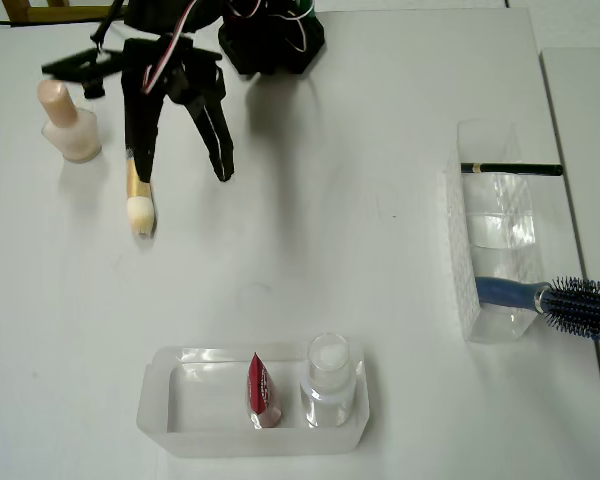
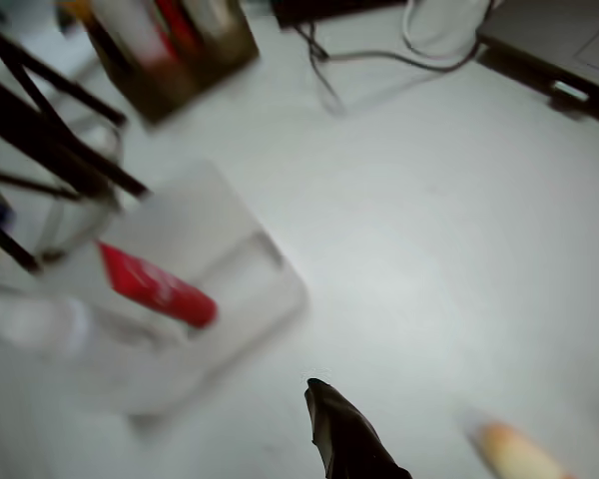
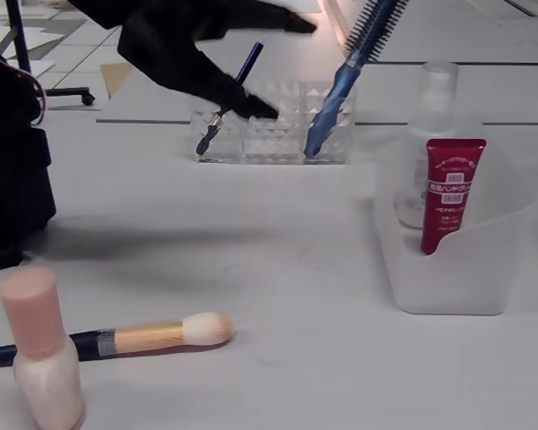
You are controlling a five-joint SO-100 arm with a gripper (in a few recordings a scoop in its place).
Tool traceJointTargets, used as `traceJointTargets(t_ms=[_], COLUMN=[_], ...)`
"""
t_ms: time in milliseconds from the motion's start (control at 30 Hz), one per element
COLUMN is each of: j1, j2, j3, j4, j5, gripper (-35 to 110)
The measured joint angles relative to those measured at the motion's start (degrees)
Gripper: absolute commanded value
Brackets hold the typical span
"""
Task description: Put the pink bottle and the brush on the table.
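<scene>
- In the overhead view, my arm hid the brush [image 1: 140, 200] handle's upper end.
- In the wrist view, the red tube [image 2: 158, 286] and tray [image 2: 230, 299] were blurred.
- In the fixed view, the frame's edge cut off the pink bottle [image 3: 43, 358] base.

tiled floor [image 3: 63, 67], black chair legs [image 3: 22, 45]

Pink bottle [image 1: 68, 122]; brush [image 1: 139, 198] gold w/ white tip; red tube [image 1: 261, 390].
</scene>
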Motion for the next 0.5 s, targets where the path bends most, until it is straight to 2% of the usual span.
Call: traceJointTargets(t_ms=[200, 500], j1=[-4.8, -9.6], j2=[9.2, 27.9], j3=[11.5, 33.7], j4=[-8.7, -13.0], j5=[17.1, 33.3], gripper=[31, 3])
